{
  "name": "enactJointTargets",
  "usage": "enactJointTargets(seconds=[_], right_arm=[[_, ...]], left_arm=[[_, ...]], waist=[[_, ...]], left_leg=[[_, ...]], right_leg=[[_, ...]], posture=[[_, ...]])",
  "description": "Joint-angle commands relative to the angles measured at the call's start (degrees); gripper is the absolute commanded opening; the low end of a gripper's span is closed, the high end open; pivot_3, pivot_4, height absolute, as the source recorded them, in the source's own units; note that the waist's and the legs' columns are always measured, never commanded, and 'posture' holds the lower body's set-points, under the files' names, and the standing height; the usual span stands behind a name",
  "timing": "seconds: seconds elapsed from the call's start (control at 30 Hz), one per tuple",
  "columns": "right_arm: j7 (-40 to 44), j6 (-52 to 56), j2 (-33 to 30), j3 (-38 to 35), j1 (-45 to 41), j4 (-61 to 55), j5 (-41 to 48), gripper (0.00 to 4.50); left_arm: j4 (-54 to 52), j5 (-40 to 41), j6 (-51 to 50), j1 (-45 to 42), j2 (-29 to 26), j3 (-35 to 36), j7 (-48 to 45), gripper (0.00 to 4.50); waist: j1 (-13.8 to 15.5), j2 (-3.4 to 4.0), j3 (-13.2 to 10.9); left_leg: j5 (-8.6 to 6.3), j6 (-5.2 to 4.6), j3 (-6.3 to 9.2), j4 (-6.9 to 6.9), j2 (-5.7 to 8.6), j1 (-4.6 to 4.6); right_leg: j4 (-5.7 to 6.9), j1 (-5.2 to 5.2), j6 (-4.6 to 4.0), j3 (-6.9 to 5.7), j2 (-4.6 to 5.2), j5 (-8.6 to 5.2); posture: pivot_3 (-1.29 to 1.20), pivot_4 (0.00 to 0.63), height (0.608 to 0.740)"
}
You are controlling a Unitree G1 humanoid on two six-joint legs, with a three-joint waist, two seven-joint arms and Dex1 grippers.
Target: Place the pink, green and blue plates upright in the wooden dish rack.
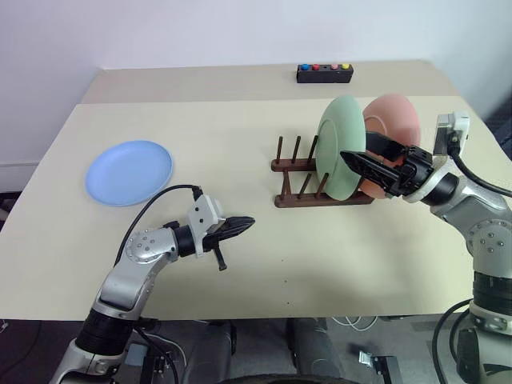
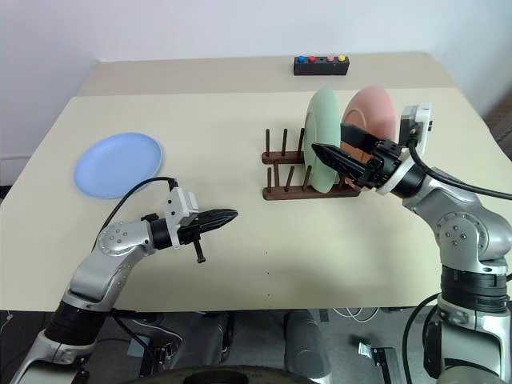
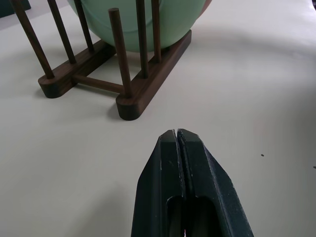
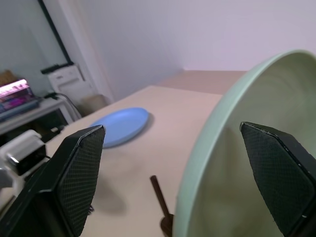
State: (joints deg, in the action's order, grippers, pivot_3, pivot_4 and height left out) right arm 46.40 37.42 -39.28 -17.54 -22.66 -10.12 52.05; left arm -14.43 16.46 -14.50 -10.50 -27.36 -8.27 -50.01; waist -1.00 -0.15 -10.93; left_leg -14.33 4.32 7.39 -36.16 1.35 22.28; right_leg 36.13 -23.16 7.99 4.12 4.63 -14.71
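Item one: the dark brown wooden dish rack with thin upright pegs, standing right of centre on the beige tabletop, towards its right edge. You have two plates already upright in it: the round pale green plate and, behind it, the round pink plate.

Item two: the round pale blue plate, lying flat near the tabletop's left edge, well apart from the rack.

It looks rigid, light and smooth (likely slippery flat on the table). Take it by the raised rim, at the side nearest you.

Your right gripper has its jaws spread wide either side of the green plate's rim, not clamped. Your left gripper has its jaws pressed together on nothing, hovering over bare tabletop short of the rack.

Hidden: the pink plate's seating, its lower part and slot screened by the green plate and your right gripper.
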Motion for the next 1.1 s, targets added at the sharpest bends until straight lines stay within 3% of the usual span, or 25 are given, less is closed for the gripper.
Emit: enactJointTargets(seconds=[0.03,0.53,0.63,0.87,0.97,1.1], right_arm=[[-0.24,-1.9,-1.87,-1.53,-1.84,-3.69,-1.44,4.46],[1.61,-14.08,-8.6,0.24,-8.61,-7.99,-15.58,4.46],[2.74,-17.74,-9.4,5.19,-11.15,-10.03,-20.9,4.5],[2.82,-23.87,-3.66,20.94,-15.28,-12.59,-32.97,4.5],[2.29,-29.65,-1.55,27.57,-14.92,-9.6,-42.04,4.5],[1.77,-32.94,1.53,31.29,-14.27,-7.08,-46.69,4.5]], left_arm=[[-2.11,0.79,0.29,-0.9,0.03,-0.04,-0.16,0.0],[-1.29,1.54,-0.62,-1.36,-0.5,3.26,1.69,0.0],[0.1,4.11,-4.07,-3.11,-0.56,8.25,4.66,0.89],[5.93,2.7,-4.1,-7.69,-1.27,19.99,16.21,4.46],[12.17,-2.31,-6.86,-11.87,-2.2,23.74,27.17,4.49],[17.87,-4.48,-10.61,-15.85,-3.68,28.1,35.9,4.49]], waist=[[-0.01,0.0,0.0],[-0.07,0.0,0.0],[-0.14,0.0,-0.01],[-0.26,-0.05,-0.03],[0.22,-0.15,-0.04],[-0.02,-0.32,-0.08]], left_leg=[[0.0,0.0,0.0,0.0,0.0,0.0],[0.0,0.0,0.0,0.01,0.0,0.01],[0.0,0.0,0.0,0.02,-0.01,0.01],[0.0,0.01,0.0,0.02,-0.04,0.01],[0.01,0.02,0.03,0.01,0.0,0.04],[0.02,0.03,0.08,0.02,0.0,0.06]], right_leg=[[0.0,0.0,0.0,0.0,0.0,0.0],[-0.01,-0.02,0.0,0.0,0.0,0.0],[0.0,-0.05,0.0,-0.01,0.0,0.0],[0.0,-0.07,0.0,-0.05,0.0,0.0],[-0.02,-0.08,0.01,-0.06,0.04,0.01],[-0.01,-0.1,0.01,-0.11,0.03,0.01]], posture=[[0.0,0.15,0.74],[0.0,0.15,0.74],[0.0,0.15,0.74],[0.0,0.15,0.74],[0.0,0.15,0.74],[0.0,0.15,0.74]])
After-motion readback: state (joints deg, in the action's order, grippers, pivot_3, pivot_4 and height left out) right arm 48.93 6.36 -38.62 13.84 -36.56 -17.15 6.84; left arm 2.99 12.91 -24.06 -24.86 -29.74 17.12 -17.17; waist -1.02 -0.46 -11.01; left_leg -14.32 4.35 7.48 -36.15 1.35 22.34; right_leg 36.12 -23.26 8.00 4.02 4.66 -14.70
